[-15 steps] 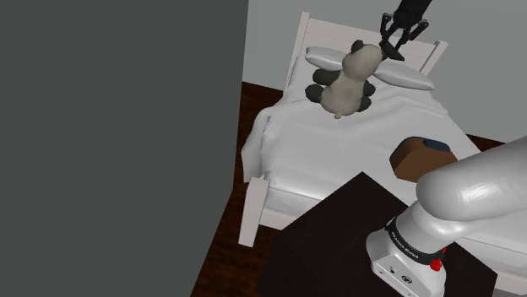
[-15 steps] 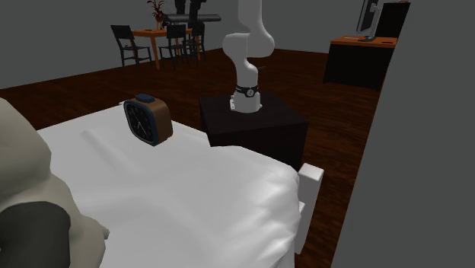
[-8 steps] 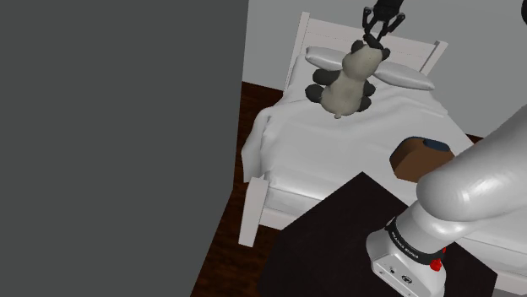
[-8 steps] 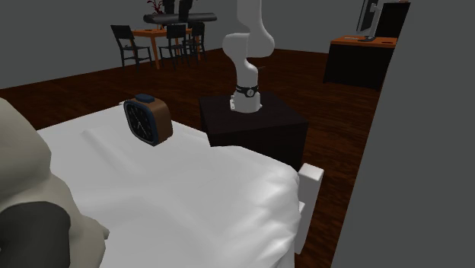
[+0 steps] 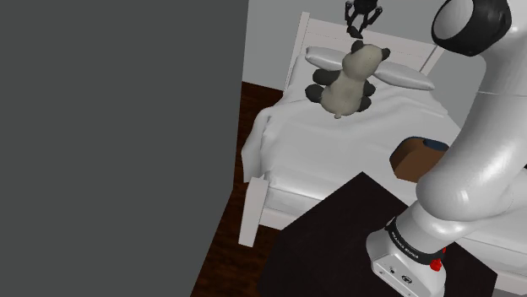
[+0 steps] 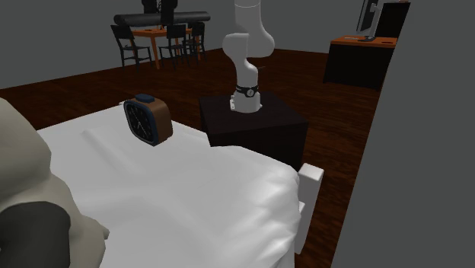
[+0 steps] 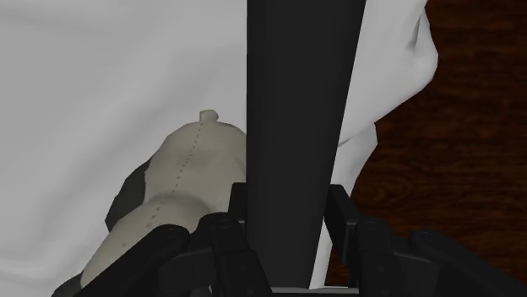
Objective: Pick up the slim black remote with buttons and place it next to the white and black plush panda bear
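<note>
Slim black slab-shaped remote [image 7: 297, 110] is clamped btwn the all-black two-finger gripper's [image 7: 285, 209] fingers [image 7: 339, 213], which are closed snug on both its sides w/ the long end sticking out ahead. In shoulder view the gripper [image 5: 362, 20] hangs in the air just above the head of the white & black plush panda bear [image 5: 346, 80]. Panda lies on the white-sheeted bed [image 5: 338, 160] near the headboard, btwn flat pale pillows [image 5: 407, 79]. Wrist view: panda [image 7: 182, 198] under the remote. Brown alarm clock w/ dark face [image 6: 148, 119] sits on the bed, nearer the dark box stand [image 6: 255, 122].
</note>
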